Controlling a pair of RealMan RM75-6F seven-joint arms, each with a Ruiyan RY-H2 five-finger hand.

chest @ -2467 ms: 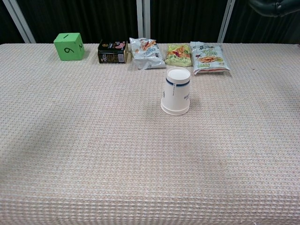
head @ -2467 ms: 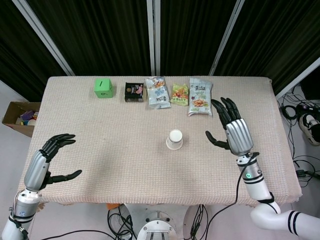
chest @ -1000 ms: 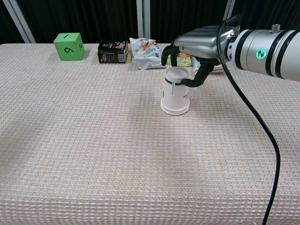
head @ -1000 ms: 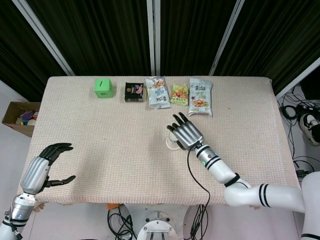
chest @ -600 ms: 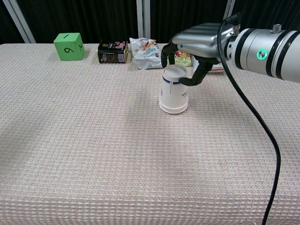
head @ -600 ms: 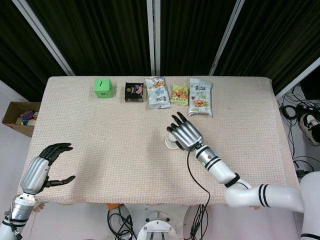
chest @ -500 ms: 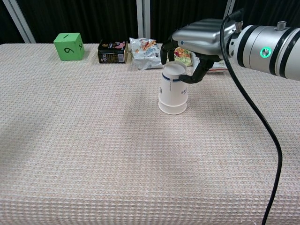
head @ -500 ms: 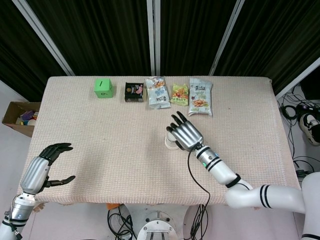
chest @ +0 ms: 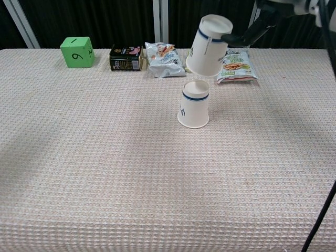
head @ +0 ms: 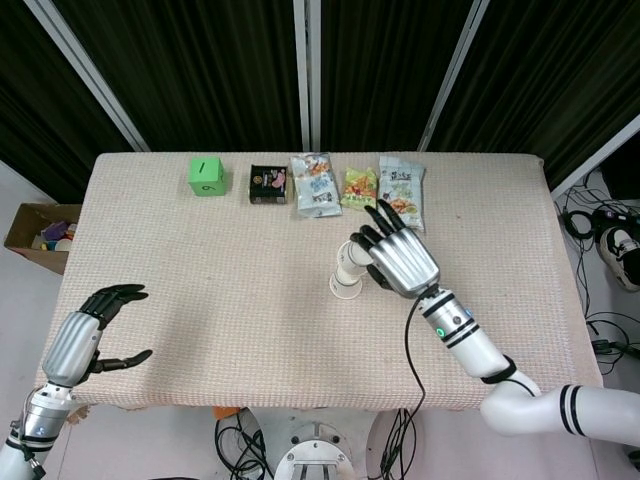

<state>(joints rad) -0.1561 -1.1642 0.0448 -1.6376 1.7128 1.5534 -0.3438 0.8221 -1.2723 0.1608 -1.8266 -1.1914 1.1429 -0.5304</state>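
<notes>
paper cup (chest: 209,45) | lifted by right robot hand (head: 400,257) | second cup (chest: 193,111) below | snack bags (chest: 236,63) behind

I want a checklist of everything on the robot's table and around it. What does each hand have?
Surface: table covered with a beige woven cloth.
Job's things: lifted cup, upside down and tilted, in the air; second cup upside down on the cloth below it.
Clutter: green cube, dark box and three snack bags in a row along the far edge.
Hands: right hand holds the lifted cup; left hand holds nothing, fingers apart, at the near left corner.
Cables: black cable along the right arm; more on the floor.
Surroundings: dark curtains behind; cardboard box on the floor at left.
</notes>
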